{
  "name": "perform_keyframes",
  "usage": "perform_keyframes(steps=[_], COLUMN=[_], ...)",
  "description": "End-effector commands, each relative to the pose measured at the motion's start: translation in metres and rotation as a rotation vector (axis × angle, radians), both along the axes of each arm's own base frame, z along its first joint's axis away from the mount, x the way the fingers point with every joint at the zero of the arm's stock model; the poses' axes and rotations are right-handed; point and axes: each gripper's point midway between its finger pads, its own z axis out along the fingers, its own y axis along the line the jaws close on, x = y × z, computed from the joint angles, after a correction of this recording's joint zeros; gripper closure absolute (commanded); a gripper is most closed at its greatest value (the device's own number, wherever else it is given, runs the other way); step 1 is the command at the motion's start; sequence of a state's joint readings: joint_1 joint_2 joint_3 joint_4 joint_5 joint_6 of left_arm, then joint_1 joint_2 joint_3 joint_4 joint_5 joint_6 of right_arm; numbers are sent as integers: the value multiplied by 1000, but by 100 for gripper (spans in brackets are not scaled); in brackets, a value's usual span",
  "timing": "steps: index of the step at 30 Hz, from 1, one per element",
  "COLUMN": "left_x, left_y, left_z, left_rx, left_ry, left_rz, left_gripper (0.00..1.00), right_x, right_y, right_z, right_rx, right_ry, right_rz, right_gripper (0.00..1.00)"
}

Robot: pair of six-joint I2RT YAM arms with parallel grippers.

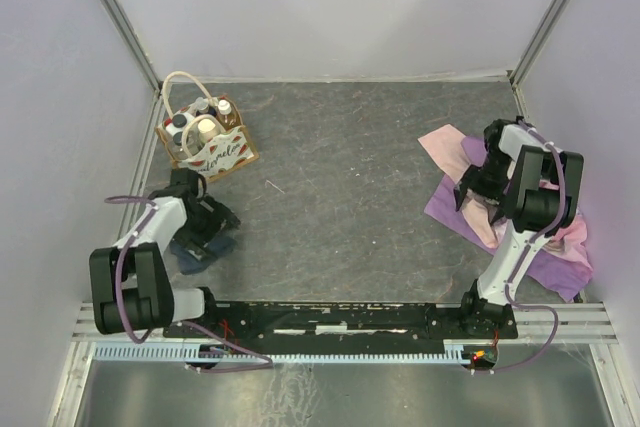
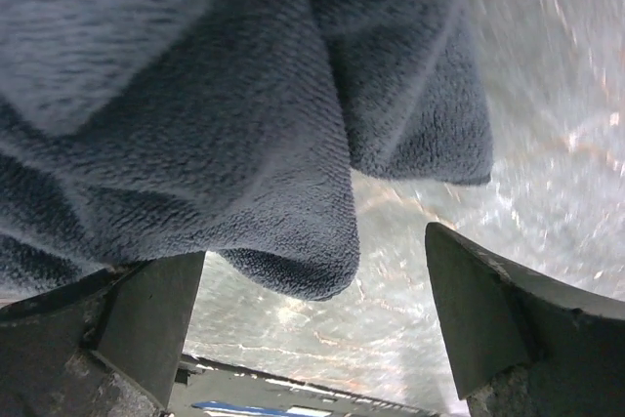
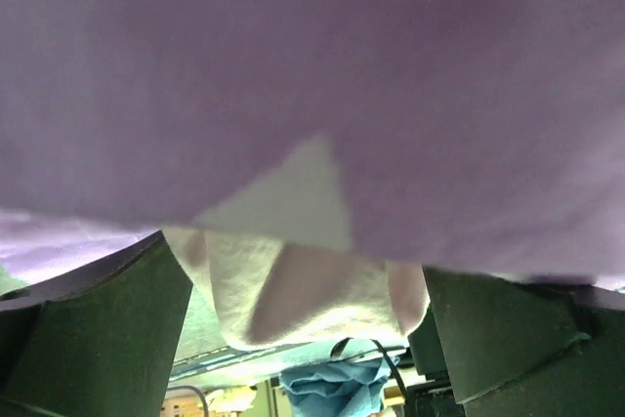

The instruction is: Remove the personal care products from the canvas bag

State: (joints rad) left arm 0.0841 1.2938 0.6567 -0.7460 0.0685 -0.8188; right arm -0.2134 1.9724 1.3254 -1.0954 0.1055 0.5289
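The canvas bag (image 1: 208, 139) stands at the far left of the table, handles up. Inside it are the personal care products (image 1: 203, 125), small bottles and jars, with a taller tan bottle (image 1: 228, 113) at its right end. My left gripper (image 1: 212, 230) is nearer than the bag and apart from it, low over a dark grey cloth (image 1: 198, 255). In the left wrist view that gripper (image 2: 312, 314) is open, with the grey cloth (image 2: 195, 114) just beyond its fingertips. My right gripper (image 1: 478, 197) is far from the bag, open over a pink-purple cloth (image 1: 540, 247).
In the right wrist view the purple cloth (image 3: 342, 65) fills the top, and a pale pink fold (image 3: 303, 290) hangs between the open fingers (image 3: 107, 329). Grey walls close in the table on three sides. A rail (image 1: 340, 319) with both arm bases runs along the near edge.
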Motion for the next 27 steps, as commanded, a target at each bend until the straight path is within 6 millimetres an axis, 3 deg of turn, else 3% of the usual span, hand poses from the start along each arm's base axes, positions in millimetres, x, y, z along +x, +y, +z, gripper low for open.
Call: perform_keyframes(steps=[1,7,10,13,15,18,23,25,27], left_x=[6,3,-5,-13,-10,3,29,33,33], left_y=[44,105,133,162,170,153,98,81,66], left_z=[6,13,17,29,41,54,84,86,77], left_rx=[78,97,94,186,214,141,70,42,-6], left_ry=[25,10,-6,8,-15,-132,-342,-370,-348], left_rz=[77,286,417,501,520,513,389,354,326], left_gripper=[0,0,0,0,1,2,8,8,9], right_x=[18,25,30,37,43,53,65,68,70], right_y=[-51,-96,-116,-127,-129,-118,-93,-80,-68], right_z=[-15,-14,-4,10,21,34,55,57,58], right_rx=[-200,-329,-407,-445,-452,-431,-411,-370,-346], right_ry=[0,18,21,4,-17,-92,-179,-193,-193], right_rz=[-86,-176,-191,-201,-208,-192,-116,-87,-57], right_gripper=[0,0,0,0,0,0,0,0,0])
